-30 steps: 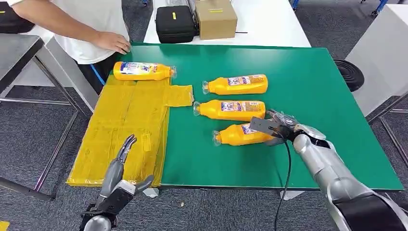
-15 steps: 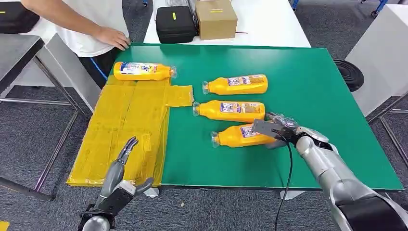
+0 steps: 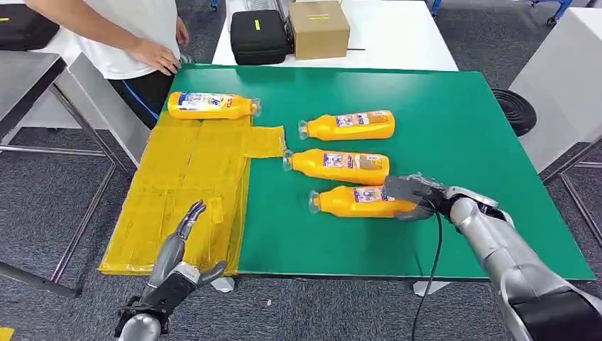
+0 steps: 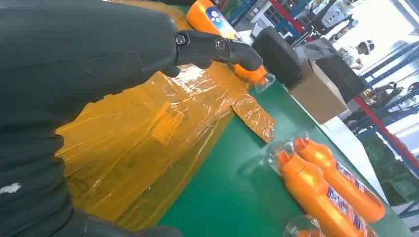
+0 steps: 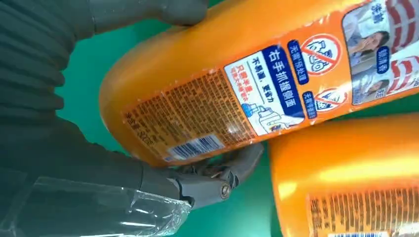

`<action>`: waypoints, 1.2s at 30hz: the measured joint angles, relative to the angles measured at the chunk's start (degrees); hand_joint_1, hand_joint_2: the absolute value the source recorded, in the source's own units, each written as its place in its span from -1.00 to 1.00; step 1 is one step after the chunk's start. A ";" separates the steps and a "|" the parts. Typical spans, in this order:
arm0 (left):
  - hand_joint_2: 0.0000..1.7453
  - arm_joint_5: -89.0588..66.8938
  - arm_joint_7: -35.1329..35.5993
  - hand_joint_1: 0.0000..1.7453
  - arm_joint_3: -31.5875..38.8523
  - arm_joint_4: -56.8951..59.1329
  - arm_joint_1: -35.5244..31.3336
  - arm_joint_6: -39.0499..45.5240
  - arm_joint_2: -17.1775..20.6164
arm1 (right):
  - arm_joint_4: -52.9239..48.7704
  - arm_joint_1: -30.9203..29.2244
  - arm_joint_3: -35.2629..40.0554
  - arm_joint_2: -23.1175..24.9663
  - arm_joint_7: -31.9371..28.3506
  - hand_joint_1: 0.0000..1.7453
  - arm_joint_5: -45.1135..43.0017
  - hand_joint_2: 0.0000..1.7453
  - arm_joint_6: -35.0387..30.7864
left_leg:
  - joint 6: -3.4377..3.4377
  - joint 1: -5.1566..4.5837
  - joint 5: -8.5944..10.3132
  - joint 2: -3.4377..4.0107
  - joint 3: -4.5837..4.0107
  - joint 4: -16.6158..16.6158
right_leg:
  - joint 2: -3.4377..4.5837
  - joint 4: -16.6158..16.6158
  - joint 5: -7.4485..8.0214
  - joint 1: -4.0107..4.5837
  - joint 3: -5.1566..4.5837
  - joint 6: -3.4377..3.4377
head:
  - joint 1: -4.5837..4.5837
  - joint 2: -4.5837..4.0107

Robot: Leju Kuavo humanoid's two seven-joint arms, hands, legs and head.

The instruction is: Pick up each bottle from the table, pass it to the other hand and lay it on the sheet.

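The base end of the nearest bottle (image 3: 358, 202) is grasped by the right hand (image 3: 414, 195); in the right wrist view the thumb lies over one side of the orange body (image 5: 237, 74) and darker fingers (image 5: 217, 177) curl under the other. From this hand the bottle runs away toward the robot's left, lying flat on the green table (image 3: 461, 128), its clear cap pointing at the yellow sheet (image 3: 184, 192). Just beyond the hand, farther from the robot, the second bottle (image 3: 337, 164) is seen, lying parallel and close to the held one. Beyond that, well apart from the hand, the third bottle (image 3: 348, 125) is found. A fourth bottle (image 3: 211, 105) is laid on the far edge of the sheet, well away from both hands.

The left hand (image 3: 177, 266) is held released, fingers spread and nothing in it, at the sheet's near edge. A person's hand (image 3: 157, 55) is seen at the table's far left corner.
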 measured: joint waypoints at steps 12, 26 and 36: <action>1.00 1.09 -0.13 -1.00 -0.07 2.08 -1.58 -0.98 0.44 | -0.31 -0.24 3.89 -1.68 -0.46 1.00 -2.16 1.00 1.66 | 0.00 0.00 0.00 0.02 0.06 0.00 | 0.01 0.00 0.00 0.00 0.06 0.00 | 0.00 0.00; 1.00 2.23 -0.13 -1.00 -0.35 2.60 -1.40 -0.92 0.57 | -5.16 5.77 2.51 -1.22 -2.73 1.00 -8.33 1.00 -8.38 | -0.01 0.01 -0.02 0.02 0.11 -0.01 | 0.03 0.01 0.00 0.01 0.11 0.00 | 0.00 0.00; 1.00 4.11 -0.46 -1.00 -0.07 2.16 -0.57 -0.02 0.59 | -13.69 13.34 -2.28 0.20 -8.55 1.00 -11.28 1.00 -11.15 | -0.01 0.01 -0.02 -0.01 0.02 -0.01 | 0.00 0.03 0.00 0.01 0.10 0.00 | 0.02 0.00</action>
